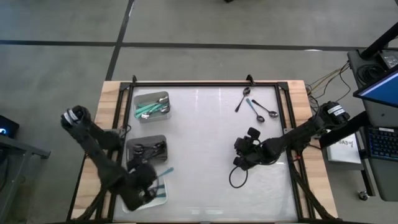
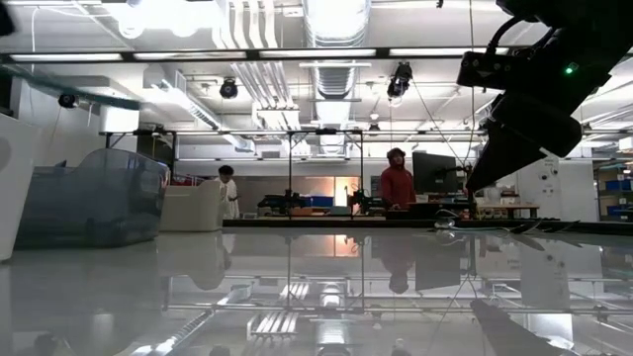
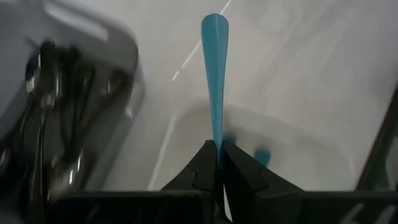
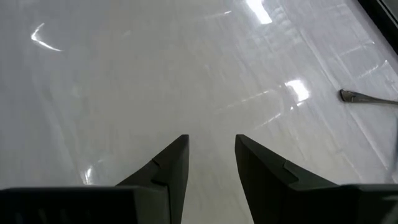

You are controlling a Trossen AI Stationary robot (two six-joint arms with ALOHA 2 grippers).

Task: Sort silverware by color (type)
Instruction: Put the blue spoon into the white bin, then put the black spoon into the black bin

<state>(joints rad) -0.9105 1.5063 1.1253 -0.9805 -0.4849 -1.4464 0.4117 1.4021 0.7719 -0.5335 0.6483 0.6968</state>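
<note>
Light, stiff and slick: small spoons with thin handles, lying flat on a glossy white surface [image 1: 205, 137], so probably prone to skating and best pinched across the handle near mid-length rather than at the rounded metal bowl. Left gripper [image 3: 219, 163] near the front left corner, over the nearest white tray [image 1: 163, 196], jaws shut tight on a teal-handled spoon [image 3: 214, 74], gripped low on the handle with the flat teal end pointing away and the bowl hidden. More teal pieces dimly visible in that tray beneath. Black-handled spoons [image 1: 147, 149] gathered in the grey tray [image 1: 163, 139] just beside it, and further teal spoons [image 1: 149, 109] in the far tray [image 1: 166, 94] at the back left. Three loose spoons [image 1: 255, 107] unsorted near the back right: two dark-handled, one teal, close together. Right gripper [image 4: 211, 155] hovering right of centre, well short of those three, jaws moderately parted and holding nothing, only bare surface between them and a metal handle tip [image 4: 367, 97] off to one side.
</note>
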